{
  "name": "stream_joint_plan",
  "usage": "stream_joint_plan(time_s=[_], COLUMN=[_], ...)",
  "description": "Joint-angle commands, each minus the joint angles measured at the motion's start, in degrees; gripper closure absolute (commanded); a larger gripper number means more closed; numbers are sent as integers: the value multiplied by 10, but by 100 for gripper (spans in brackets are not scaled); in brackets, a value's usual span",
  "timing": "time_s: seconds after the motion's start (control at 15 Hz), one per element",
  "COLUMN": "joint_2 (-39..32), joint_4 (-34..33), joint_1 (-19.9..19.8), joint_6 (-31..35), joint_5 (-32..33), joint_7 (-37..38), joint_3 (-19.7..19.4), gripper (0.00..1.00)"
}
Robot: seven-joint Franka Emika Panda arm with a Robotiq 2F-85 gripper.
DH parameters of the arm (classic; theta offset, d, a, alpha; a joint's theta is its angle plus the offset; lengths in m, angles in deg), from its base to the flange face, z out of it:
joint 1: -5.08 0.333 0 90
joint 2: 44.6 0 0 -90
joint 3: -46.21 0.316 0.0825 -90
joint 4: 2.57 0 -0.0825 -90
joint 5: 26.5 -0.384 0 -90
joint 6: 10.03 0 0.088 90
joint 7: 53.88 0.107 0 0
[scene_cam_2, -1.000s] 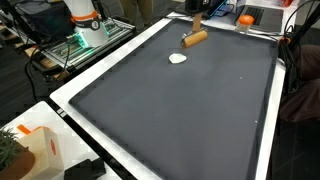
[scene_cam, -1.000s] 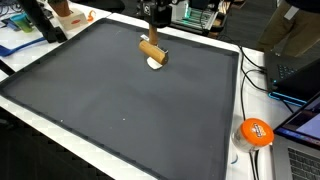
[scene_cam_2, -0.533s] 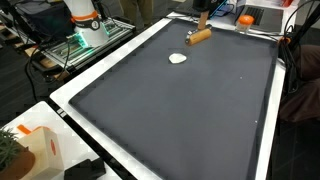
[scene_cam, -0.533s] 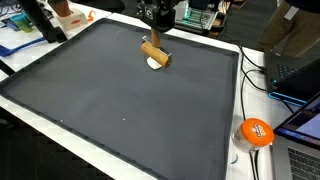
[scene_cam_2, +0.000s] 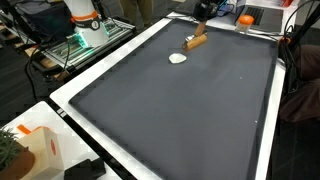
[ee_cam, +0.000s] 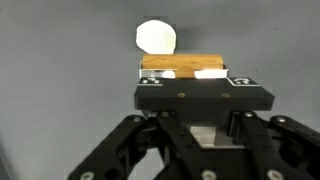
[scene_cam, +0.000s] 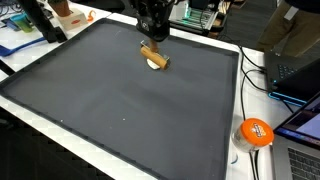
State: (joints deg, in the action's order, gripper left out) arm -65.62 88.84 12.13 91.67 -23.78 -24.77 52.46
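My gripper (scene_cam: pixel 153 40) hangs over the far part of the black mat (scene_cam: pixel 110 100) and is shut on the handle of a brown wooden roller (scene_cam: pixel 155 55). The roller lies crosswise beyond the fingertips and is tilted in both exterior views (scene_cam_2: pixel 197 41). In the wrist view the wooden roller (ee_cam: pixel 180 64) shows just beyond the gripper (ee_cam: pixel 185 76), whose black body hides the roller's near side. A small white disc (ee_cam: pixel 156 38) lies flat on the mat right beside the roller, also visible as the white disc (scene_cam: pixel 155 65) (scene_cam_2: pixel 178 58). The roller hangs clear of the mat.
A white table border (scene_cam: pixel 240 110) frames the mat. An orange round object (scene_cam: pixel 254 132), cables and laptops (scene_cam: pixel 295 75) sit along one side. The robot base (scene_cam_2: pixel 85 22) and a metal rack stand beyond another edge. A black box (scene_cam_2: pixel 85 171) lies at the near corner.
The gripper has come down a little with the roller, bringing it lower over the mat beside the white disc. The disc has not moved.
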Motion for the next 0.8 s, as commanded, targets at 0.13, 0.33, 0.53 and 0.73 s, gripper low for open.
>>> stream_joint_plan(time_s=[0.13, 0.33, 0.53, 0.73], joint_2=[-52, -45, -57, -68], joint_4=[-88, -69, -81, -89], joint_1=[8, 12, 11, 13], joint_6=[-84, -57, -60, -60], joint_5=[-30, -24, -28, -19], joint_7=[-17, -16, -21, -21], joint_3=[-20, -26, -28, -35], gripper=[78, 53, 78, 78])
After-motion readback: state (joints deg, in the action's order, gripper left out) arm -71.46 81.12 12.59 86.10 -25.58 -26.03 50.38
